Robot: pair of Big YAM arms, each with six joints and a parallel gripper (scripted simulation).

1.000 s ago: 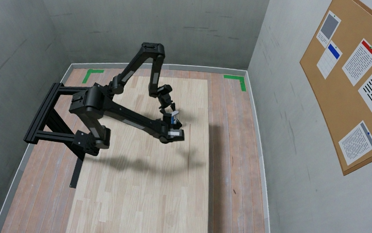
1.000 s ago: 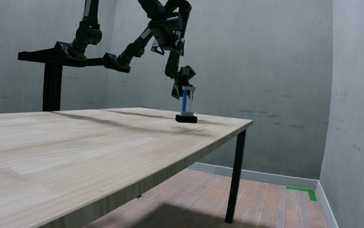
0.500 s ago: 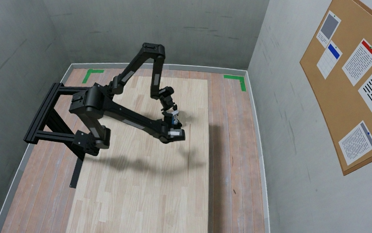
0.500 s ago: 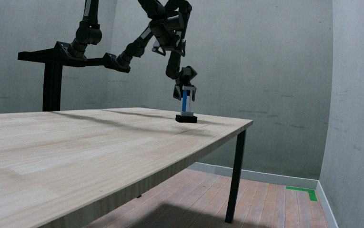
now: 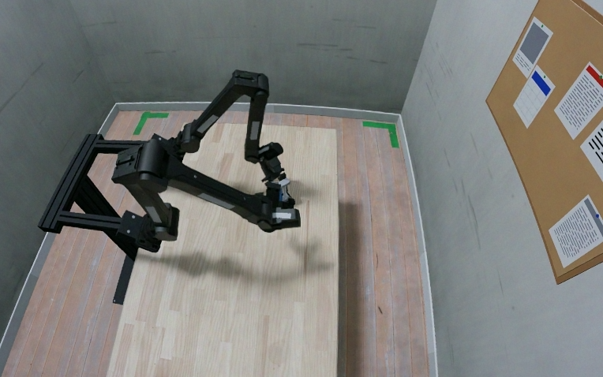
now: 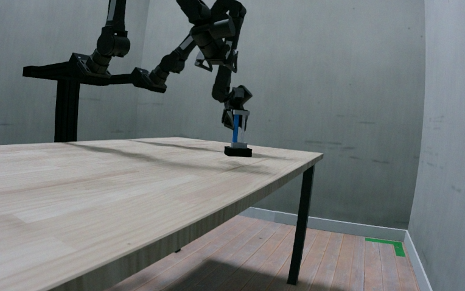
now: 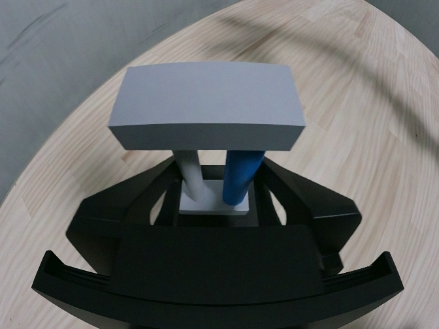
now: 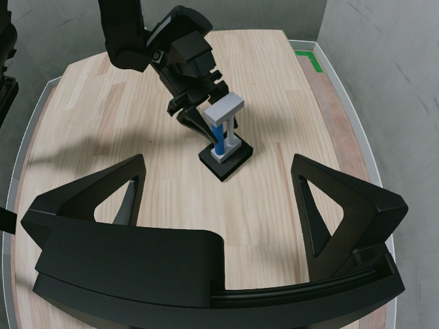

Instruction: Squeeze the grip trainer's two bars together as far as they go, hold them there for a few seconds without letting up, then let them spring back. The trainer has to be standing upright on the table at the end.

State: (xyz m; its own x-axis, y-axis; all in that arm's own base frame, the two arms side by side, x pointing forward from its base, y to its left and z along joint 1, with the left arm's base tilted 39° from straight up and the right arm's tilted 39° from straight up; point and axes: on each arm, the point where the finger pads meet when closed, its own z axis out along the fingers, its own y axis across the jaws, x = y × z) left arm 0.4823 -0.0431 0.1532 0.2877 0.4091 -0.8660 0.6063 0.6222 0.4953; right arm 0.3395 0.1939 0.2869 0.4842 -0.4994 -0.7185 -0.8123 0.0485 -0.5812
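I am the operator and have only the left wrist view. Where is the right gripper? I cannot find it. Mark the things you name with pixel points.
Observer: The right gripper [image 5: 281, 195] [image 6: 218, 65] [image 8: 218, 162] hangs higher than the trainer [image 5: 284, 182] [image 6: 241, 112] [image 7: 212, 93] [image 8: 224, 108]; the exterior view shows this.
Operator: Thank you. Are its jaws open or shut?
Observer: Open wide, with nothing held between them, as the right wrist view shows.
Operator: And does the trainer stand straight? I look at it only from above.
Observer: Yes, the exterior view shows it upright, its black base [image 6: 238, 151] [image 7: 217, 220] [image 8: 227, 172] flat on the table [image 5: 222, 311] [image 6: 120, 192] [image 7: 336, 106] [image 8: 177, 198].
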